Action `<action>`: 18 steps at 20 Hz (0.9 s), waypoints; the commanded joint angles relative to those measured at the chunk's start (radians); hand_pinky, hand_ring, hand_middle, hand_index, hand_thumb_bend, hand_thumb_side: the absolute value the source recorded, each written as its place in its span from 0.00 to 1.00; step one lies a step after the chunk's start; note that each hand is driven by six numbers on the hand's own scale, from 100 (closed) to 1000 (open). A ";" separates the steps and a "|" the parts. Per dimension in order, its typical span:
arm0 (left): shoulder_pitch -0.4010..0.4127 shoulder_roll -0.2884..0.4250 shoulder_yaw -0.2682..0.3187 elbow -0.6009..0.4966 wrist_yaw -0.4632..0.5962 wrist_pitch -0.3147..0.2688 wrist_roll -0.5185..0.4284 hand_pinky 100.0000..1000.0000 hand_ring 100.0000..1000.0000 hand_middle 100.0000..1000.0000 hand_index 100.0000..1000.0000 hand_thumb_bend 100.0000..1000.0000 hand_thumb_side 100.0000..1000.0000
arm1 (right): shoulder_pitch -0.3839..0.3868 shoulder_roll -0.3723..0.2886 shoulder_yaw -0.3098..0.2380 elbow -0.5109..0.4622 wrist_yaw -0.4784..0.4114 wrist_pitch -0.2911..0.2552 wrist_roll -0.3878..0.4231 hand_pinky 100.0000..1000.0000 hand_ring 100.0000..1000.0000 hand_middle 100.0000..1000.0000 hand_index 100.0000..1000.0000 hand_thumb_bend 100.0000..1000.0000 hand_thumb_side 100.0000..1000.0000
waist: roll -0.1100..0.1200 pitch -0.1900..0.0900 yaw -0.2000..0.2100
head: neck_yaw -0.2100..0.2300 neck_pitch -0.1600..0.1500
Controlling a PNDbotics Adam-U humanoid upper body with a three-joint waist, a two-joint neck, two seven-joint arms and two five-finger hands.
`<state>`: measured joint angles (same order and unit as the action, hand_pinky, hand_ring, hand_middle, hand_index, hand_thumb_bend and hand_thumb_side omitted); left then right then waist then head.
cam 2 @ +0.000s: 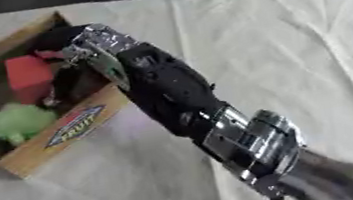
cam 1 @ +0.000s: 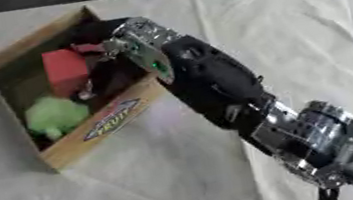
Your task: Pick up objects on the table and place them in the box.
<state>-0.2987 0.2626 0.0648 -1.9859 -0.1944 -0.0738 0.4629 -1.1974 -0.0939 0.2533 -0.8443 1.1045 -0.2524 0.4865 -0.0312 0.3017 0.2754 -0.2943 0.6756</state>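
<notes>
The open brown cardboard box (cam 1: 105,128) with a printed label on its near wall is sitting on the left of the table, turned askew. Inside it a red block-shaped object (cam 1: 65,70) is lying toward the far end, and a fuzzy light-green rounded object (cam 1: 54,115) is lying just beside it at the near end — both resting within the walls. The robot's right hand (cam 1: 132,46) is reaching over the box's right wall into the box, next to the red block; whether its fingers are spread or curled cannot be told. The wrinkled white cloth-covered table (cam 1: 292,28) is stretching out around the box.
</notes>
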 commanded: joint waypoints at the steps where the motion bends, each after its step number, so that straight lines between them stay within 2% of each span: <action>1: -0.006 0.008 0.000 -0.014 0.000 0.001 -0.004 0.60 0.78 1.00 0.69 0.21 1.00 | -0.027 -0.002 -0.010 -0.009 0.022 -0.007 -0.002 0.88 0.85 0.76 0.97 0.39 0.60 | 0.007 -0.020 0.001 | -0.002 -0.010; 7: -0.005 0.008 0.000 -0.014 0.000 0.003 -0.005 0.60 0.78 1.00 0.69 0.21 1.00 | -0.034 -0.010 -0.020 -0.040 0.006 -0.001 -0.009 0.89 0.85 0.77 0.99 0.49 0.73 | 0.006 -0.022 -0.001 | -0.001 -0.010; 12: -0.004 0.010 0.001 -0.014 -0.001 0.003 -0.006 0.60 0.78 1.00 0.69 0.21 1.00 | -0.043 -0.026 -0.023 -0.078 -0.018 0.009 -0.011 0.88 0.85 0.77 0.99 0.49 0.73 | 0.006 -0.026 -0.005 | 0.001 -0.011; 14: -0.002 0.010 0.001 -0.014 -0.001 0.004 -0.006 0.60 0.78 1.00 0.69 0.21 1.00 | -0.045 -0.035 -0.023 -0.094 -0.030 0.012 -0.005 0.88 0.85 0.77 0.99 0.50 0.76 | 0.007 -0.028 -0.007 | 0.002 -0.011; 18: -0.001 0.010 0.001 -0.014 -0.001 0.004 -0.006 0.60 0.78 1.00 0.69 0.21 1.00 | -0.046 -0.049 -0.025 -0.118 -0.046 0.015 0.016 0.89 0.87 0.79 1.00 0.56 0.88 | 0.009 -0.028 -0.010 | 0.004 -0.009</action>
<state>-0.2958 0.2625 0.0648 -1.9859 -0.1944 -0.0697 0.4588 -1.2148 -0.1229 0.2356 -0.9335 1.0699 -0.2386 0.4966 -0.0311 0.2960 0.2649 -0.2928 0.6753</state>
